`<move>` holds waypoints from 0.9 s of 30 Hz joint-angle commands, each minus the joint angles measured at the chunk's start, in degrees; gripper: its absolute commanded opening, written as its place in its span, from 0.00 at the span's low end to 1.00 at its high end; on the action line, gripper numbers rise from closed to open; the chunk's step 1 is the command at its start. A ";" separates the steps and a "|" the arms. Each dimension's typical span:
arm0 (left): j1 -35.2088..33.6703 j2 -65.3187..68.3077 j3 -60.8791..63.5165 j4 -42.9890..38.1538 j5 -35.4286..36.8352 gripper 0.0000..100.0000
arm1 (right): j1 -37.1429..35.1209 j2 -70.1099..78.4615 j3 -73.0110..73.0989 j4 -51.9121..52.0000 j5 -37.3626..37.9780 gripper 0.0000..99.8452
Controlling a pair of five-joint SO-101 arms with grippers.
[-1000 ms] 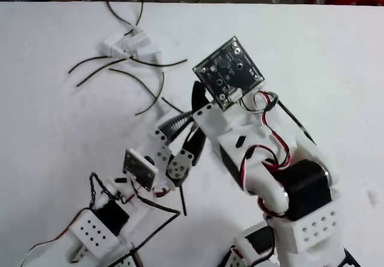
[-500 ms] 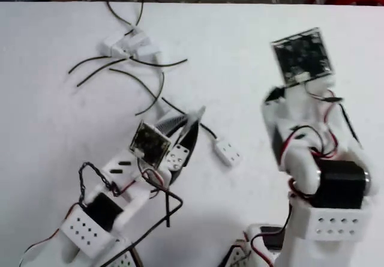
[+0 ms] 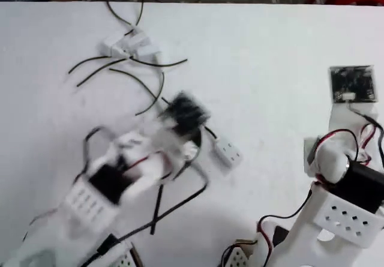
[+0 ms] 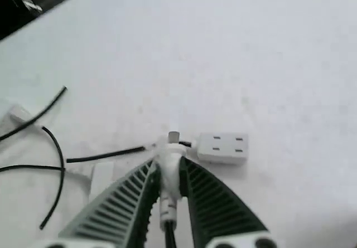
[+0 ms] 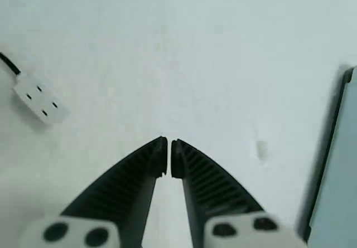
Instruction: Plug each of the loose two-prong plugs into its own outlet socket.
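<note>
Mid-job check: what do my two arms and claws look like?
The left claw is grey-green and ribbed. The right claw is black and ribbed. Both sit on white mounts. Both arms are white plastic with black motors and rows of small holes. The left arm trails a looped black cable. The right arm carries red, white and black wires and a dark circuit board.

**Matt bench, smooth plastic parts**

The bench looks matt white and smooth. The outlet socket is smooth white plastic with a faint sheen. The plug is white plastic too, tipped with a dull grey metal prong. The socket's cable has a smooth black sheath. The left jaws are ribbed grey plastic, the right jaws ribbed matt black plastic.
</note>
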 commanded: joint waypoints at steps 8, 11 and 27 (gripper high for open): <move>7.25 33.98 -32.18 16.88 -0.88 0.02 | 25.10 -7.87 21.19 -11.30 23.74 0.02; 7.25 38.37 -35.96 18.37 -0.88 0.02 | 33.19 -9.36 29.45 -19.65 30.42 0.02; 8.22 76.00 -82.29 47.56 -7.03 0.02 | 52.70 -9.80 47.12 -40.66 42.20 0.02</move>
